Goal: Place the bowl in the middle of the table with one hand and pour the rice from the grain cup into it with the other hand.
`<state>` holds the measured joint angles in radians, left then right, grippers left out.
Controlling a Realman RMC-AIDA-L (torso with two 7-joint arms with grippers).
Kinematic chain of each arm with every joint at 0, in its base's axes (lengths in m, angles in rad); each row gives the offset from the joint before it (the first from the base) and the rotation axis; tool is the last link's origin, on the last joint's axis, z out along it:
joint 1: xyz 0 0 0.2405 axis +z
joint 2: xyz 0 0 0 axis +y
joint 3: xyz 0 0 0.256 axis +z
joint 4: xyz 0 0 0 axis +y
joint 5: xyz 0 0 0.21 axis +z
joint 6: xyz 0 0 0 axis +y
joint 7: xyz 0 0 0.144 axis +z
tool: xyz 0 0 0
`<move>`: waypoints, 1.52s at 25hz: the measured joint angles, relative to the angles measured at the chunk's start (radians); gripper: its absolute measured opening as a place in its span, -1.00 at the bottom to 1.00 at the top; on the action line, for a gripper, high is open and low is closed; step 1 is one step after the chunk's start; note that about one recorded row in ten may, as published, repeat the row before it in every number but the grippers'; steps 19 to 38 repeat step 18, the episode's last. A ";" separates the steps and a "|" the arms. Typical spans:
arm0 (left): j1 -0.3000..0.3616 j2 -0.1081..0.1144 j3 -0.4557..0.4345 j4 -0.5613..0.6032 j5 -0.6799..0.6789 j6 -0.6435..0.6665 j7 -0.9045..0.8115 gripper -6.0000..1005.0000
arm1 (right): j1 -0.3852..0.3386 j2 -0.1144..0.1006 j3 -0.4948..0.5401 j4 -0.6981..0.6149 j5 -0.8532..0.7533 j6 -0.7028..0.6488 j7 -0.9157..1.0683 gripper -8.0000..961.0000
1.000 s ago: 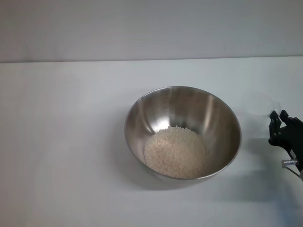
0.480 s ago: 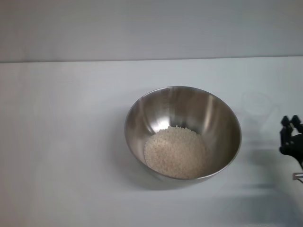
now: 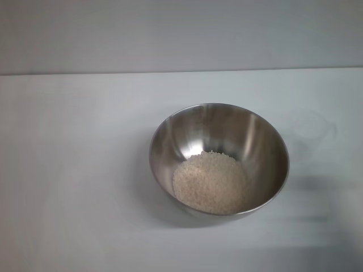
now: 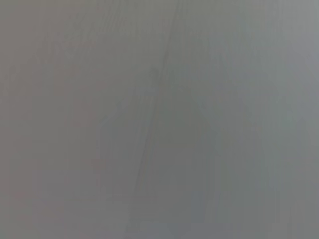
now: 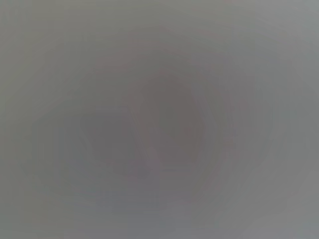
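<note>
The stainless-steel bowl [image 3: 219,158] stands near the middle of the white table [image 3: 74,170] in the head view. The rice [image 3: 210,182] lies as a pale heap in the bowl's bottom. The clear grain cup [image 3: 311,126] stands upright and empty on the table, just right of the bowl and a little behind it. Neither gripper shows in any view. Both wrist views show only a plain grey surface.
A grey wall [image 3: 181,34] runs along the table's far edge. Bare tabletop lies to the left of the bowl and in front of it.
My right gripper stood beside the grain cup at the right edge, then drew back to the right and out of the head view. The cup stays on the table.
</note>
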<state>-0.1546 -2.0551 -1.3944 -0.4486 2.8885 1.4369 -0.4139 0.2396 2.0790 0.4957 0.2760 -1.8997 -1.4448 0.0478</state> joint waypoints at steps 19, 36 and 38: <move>-0.022 -0.003 -0.010 0.022 0.000 -0.080 0.075 0.73 | 0.033 0.001 0.085 -0.034 0.003 -0.223 -0.001 0.22; -0.022 -0.003 -0.010 0.022 0.000 -0.080 0.075 0.73 | 0.033 0.001 0.085 -0.034 0.003 -0.223 -0.001 0.22; -0.022 -0.003 -0.010 0.022 0.000 -0.080 0.075 0.73 | 0.033 0.001 0.085 -0.034 0.003 -0.223 -0.001 0.22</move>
